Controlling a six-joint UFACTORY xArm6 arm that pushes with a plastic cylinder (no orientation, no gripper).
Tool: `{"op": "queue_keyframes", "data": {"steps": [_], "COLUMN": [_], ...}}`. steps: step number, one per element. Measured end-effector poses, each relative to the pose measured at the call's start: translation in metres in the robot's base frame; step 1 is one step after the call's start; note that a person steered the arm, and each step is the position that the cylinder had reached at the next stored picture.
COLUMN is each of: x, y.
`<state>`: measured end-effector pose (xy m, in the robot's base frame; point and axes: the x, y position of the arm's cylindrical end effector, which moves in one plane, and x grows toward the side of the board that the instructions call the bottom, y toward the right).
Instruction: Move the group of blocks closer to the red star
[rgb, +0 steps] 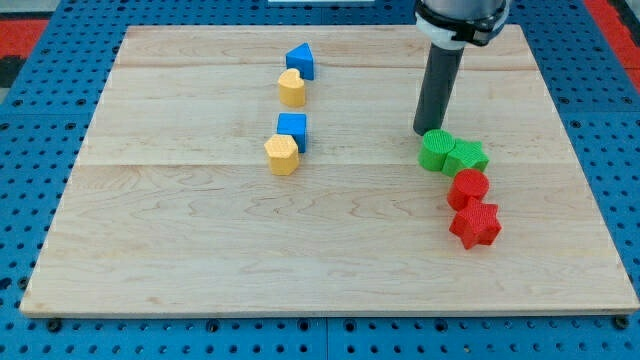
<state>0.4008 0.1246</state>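
Note:
The red star (475, 225) lies at the view's right, toward the bottom. A red cylinder (467, 187) touches it from above. Above that sit two green blocks side by side: a round one (436, 151) and a star-like one (466, 156). My tip (422, 132) stands just above and left of the round green block, touching or nearly touching it. Farther left are a blue triangle (300, 61) with a yellow heart (291, 88) below it, and a blue cube (292, 129) with a yellow hexagon-like block (282, 154) at its lower left.
The wooden board (180, 250) rests on a blue pegboard surface (40, 120). The arm's dark rod (438, 85) comes down from the view's top right.

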Motion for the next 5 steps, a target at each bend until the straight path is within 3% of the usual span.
{"op": "queue_keyframes", "data": {"steps": [2, 4, 5], "x": [0.027, -0.01, 0.014], "y": [-0.002, 0.01, 0.017]}}
